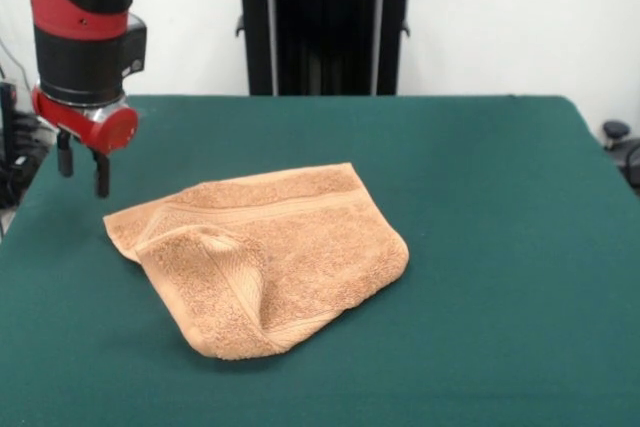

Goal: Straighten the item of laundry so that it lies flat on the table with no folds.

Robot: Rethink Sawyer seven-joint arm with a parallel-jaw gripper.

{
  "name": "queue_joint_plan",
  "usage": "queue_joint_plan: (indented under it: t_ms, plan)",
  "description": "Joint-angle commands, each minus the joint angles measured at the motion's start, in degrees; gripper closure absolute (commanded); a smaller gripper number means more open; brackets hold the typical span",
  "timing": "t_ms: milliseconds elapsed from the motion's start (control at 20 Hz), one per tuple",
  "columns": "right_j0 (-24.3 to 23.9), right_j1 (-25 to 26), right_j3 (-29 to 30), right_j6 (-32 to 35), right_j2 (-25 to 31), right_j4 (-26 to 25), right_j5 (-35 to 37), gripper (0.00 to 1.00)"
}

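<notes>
The towel (262, 255) lies bunched in the middle of the green surface (500, 197), one corner flipped over. The tool (83, 169) hangs empty and open beside it – best grab that flipped corner and pull outward

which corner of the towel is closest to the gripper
The towel's flat left corner, just below the gripper; the other corners lie farther right or toward the camera.
</notes>
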Motion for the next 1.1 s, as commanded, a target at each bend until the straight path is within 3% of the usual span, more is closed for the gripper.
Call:
queue_joint_plan:
  t_ms: [50, 1100]
  plan:
    - [2.4, 0.6, 1.8, -3.1, 7.7, -0.7, 7.1, 0.00]
    - [8.1, 3.1, -1.8, 1.5, 5.8, 0.8, 7.7, 0.00]
